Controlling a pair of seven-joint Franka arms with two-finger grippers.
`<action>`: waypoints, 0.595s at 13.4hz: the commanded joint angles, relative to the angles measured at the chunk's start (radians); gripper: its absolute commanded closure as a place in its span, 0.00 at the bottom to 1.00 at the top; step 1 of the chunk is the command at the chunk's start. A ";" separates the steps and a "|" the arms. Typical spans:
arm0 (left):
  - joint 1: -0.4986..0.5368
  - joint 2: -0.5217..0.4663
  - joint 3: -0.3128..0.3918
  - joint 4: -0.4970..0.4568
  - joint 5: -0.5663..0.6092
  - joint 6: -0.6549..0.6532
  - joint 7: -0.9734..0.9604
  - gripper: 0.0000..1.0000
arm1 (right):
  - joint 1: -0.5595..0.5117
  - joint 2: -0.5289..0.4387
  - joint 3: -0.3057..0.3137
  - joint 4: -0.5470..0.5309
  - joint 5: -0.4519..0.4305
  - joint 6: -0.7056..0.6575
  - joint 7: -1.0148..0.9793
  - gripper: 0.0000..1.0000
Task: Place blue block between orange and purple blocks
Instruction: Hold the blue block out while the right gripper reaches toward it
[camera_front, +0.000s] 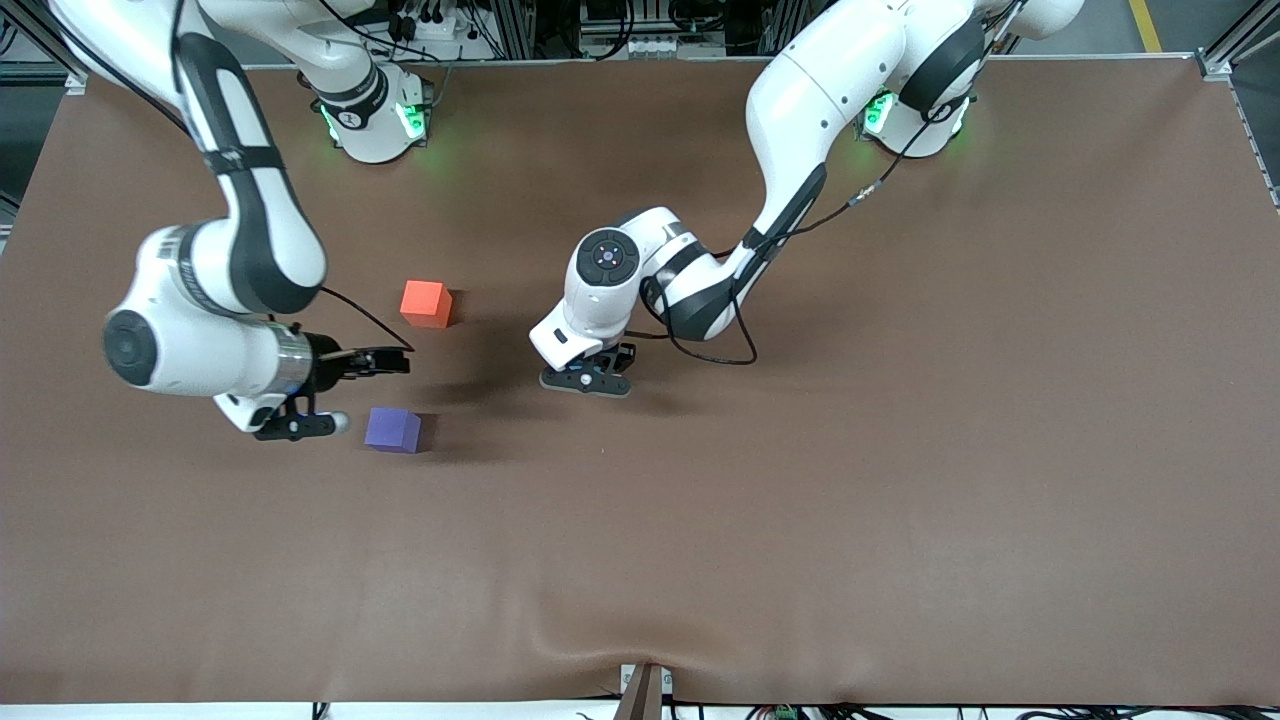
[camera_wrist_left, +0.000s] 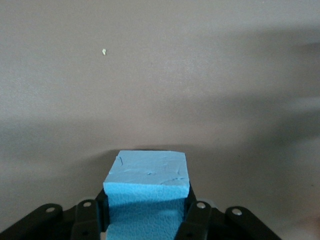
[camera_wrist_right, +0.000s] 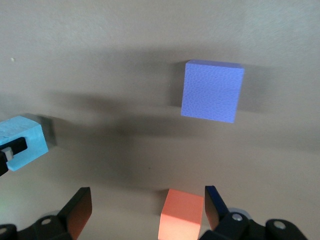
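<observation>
Desk (camera_front: 900, 480): brown mat, carries two loose cubes.
Left hand (camera_front: 588, 380): low over mid-desk, clamped on the blue block (camera_wrist_left: 147, 192), one finger on each side face.
Right hand (camera_front: 345, 392): fingers spread, nothing held, over the desk beside the orange and purple blocks.
Blue block: top face level; a cube, no long axis.
Orange block (camera_front: 425, 303): on desk, farther from camera.
Purple block (camera_front: 393, 430): on desk, nearer camera, well apart from orange.
Count: three cubes, one per colour.

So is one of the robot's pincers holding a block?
Yes. The left pincer is shut on the blue block, squeezing two facing sides. The right pincer is open, holding nothing, over the desk beside the orange block.
</observation>
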 joint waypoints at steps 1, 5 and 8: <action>-0.022 0.036 0.019 0.037 0.003 0.016 -0.053 1.00 | 0.049 -0.004 -0.010 -0.011 0.032 0.032 -0.012 0.00; -0.046 0.050 0.053 0.026 0.014 0.017 -0.058 0.00 | 0.068 0.023 -0.010 0.017 0.070 0.033 0.115 0.00; -0.062 0.013 0.083 0.026 0.012 -0.004 -0.066 0.00 | 0.088 0.029 -0.010 0.015 0.077 0.038 0.140 0.00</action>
